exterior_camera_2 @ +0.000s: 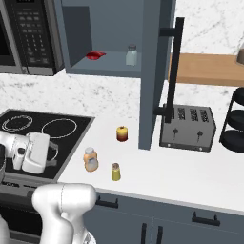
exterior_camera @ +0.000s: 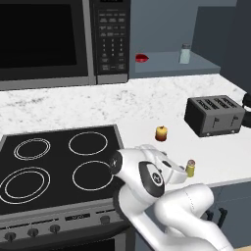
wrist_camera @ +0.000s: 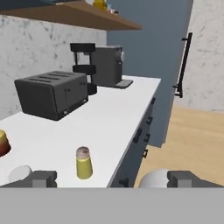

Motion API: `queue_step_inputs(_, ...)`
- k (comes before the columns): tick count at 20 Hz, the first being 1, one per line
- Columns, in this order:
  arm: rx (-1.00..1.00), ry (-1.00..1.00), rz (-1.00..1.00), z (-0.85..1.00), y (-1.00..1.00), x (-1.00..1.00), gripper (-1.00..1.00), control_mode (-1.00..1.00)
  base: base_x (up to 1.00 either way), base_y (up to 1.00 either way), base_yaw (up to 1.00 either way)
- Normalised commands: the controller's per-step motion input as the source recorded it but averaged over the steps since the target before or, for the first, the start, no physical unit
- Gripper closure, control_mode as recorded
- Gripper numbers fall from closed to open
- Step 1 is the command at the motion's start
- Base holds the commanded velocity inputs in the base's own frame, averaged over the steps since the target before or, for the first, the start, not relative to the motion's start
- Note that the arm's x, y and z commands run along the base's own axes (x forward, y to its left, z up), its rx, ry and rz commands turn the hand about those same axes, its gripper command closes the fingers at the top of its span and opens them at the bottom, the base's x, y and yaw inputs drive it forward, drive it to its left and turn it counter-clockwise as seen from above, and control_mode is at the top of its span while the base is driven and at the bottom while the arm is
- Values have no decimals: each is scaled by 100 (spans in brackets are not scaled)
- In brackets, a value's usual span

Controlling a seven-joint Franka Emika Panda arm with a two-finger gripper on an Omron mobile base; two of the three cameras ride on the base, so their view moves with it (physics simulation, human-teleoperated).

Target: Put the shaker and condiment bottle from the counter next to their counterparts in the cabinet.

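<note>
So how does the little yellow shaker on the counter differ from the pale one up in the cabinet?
The shaker on the counter is yellow-green with a reddish-brown top; the cabinet shaker is pale, translucent bluish with a grey cap. The yellow one stands near the counter's front edge beside the orange condiment bottle; the pale one stands on the cabinet shelf. Both are small, upright cylinders.

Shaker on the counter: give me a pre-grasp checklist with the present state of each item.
1. Shaker upright on the counter: ok.
2. Gripper jaws open wide enough to take it: ok.
3. Shaker between the jaws: not ok; it stands ahead of them, nearer the left tip.
4. Space around the shaker: ok; the condiment bottle stands apart from it, as does the candle.
5. Cabinet open, shelf space beside the grey-capped shaker: ok.
6. Toaster out of the lifting path: ok.
</note>
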Motion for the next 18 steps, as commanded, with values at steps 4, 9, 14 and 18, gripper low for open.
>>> queue_step_inputs(4, -15, 4, 0, -17, -10, 29, -100, -100, 0, 0, 0)
queue_step_inputs(9, -16, 2, 0, -17, 0, 14, -100, -100, 0, 0, 0)
queue_step_inputs(14, 0, -2, 0, -4, -1, 6, -100, -100, 0, 0, 0)
queue_step_inputs(18, -2, 0, 0, -10, 0, 26, -100, -100, 0, 0, 0)
